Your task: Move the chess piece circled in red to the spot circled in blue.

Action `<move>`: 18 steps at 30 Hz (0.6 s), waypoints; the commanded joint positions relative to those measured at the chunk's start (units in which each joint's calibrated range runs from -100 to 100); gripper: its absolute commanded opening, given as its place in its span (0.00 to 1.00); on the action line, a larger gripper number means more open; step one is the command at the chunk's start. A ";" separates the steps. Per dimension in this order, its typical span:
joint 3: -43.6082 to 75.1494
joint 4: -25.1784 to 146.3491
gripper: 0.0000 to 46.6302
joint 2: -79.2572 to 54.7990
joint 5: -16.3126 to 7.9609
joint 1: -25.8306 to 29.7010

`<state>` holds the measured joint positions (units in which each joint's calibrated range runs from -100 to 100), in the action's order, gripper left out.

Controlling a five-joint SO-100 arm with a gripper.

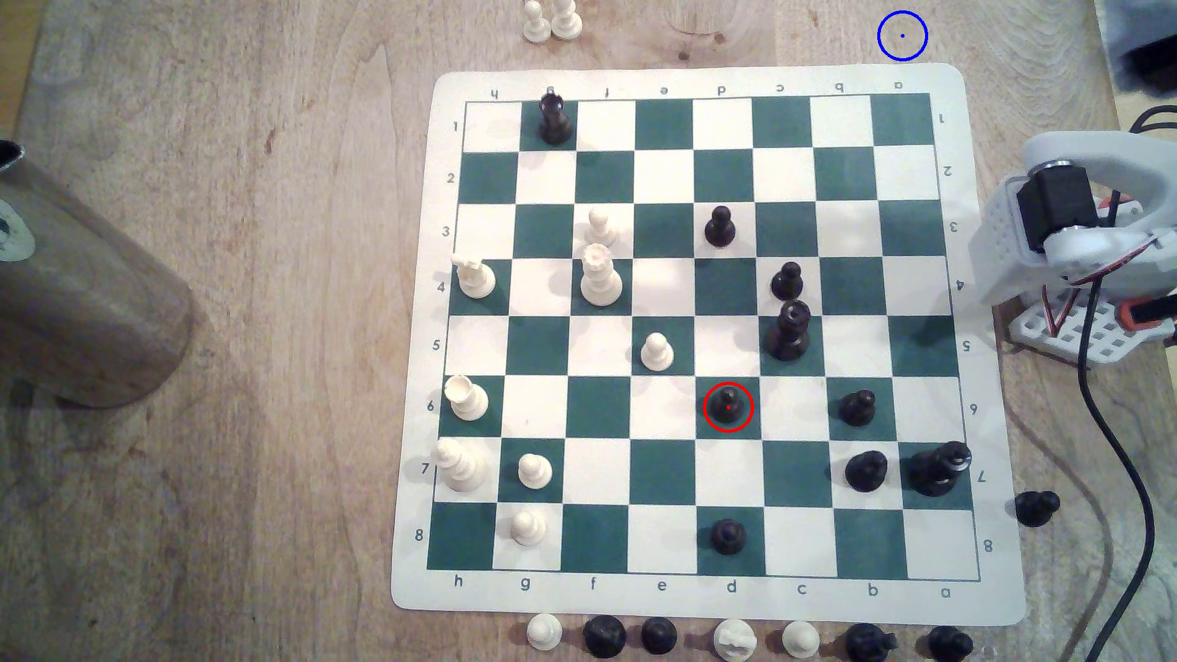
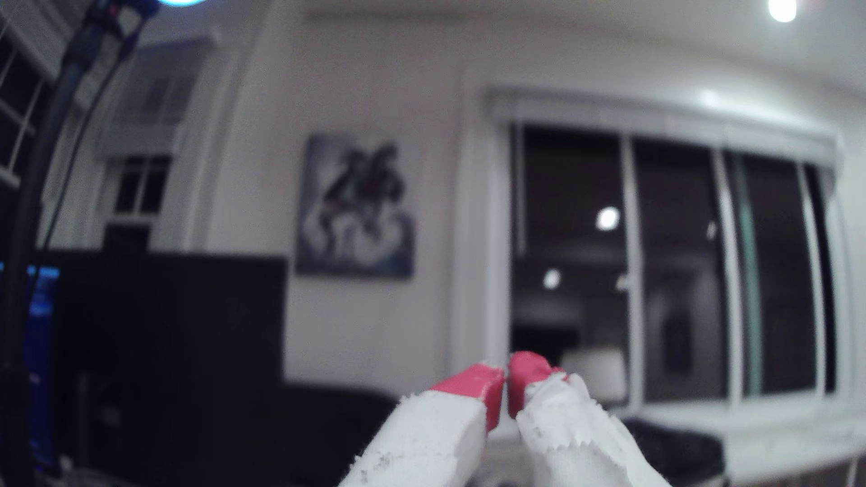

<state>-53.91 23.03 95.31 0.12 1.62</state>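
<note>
The chess piece [image 1: 728,405] is seen upright on a green square of the chessboard [image 1: 993,598], ringed in red. The spot [image 1: 902,36] is marked on bare desk [image 1: 255,318] beyond the board's far corner. The fingers [image 2: 505,389] are held closed on nothing, their red tips nearly touching.

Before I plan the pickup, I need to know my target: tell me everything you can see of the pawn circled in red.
The black pawn has a round head, narrow neck and flared base, and looks like glossy plastic. It stands upright on the green d6 square of the chessboard, touching nothing else, inside a thin red ring.
</note>
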 commanded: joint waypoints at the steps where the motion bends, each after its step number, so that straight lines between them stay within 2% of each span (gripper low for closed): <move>1: 3.77 17.59 0.06 0.36 -6.50 -0.49; 2: 3.23 18.50 0.14 0.36 -5.67 -0.33; 3: 1.23 18.58 0.00 -0.91 0.78 2.33; 4: 0.15 18.82 0.00 -1.42 0.78 2.48; 7: -0.04 30.21 0.00 -4.90 0.15 8.35; 10: 2.05 39.46 0.00 -9.57 -0.34 10.70; 14: 2.78 45.52 0.00 -12.96 -6.89 15.70; 17: 2.78 49.70 0.01 -16.53 -8.55 19.54; 18: 2.41 49.95 0.07 -17.12 -8.94 20.00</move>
<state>-54.81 69.72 82.32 -6.62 17.77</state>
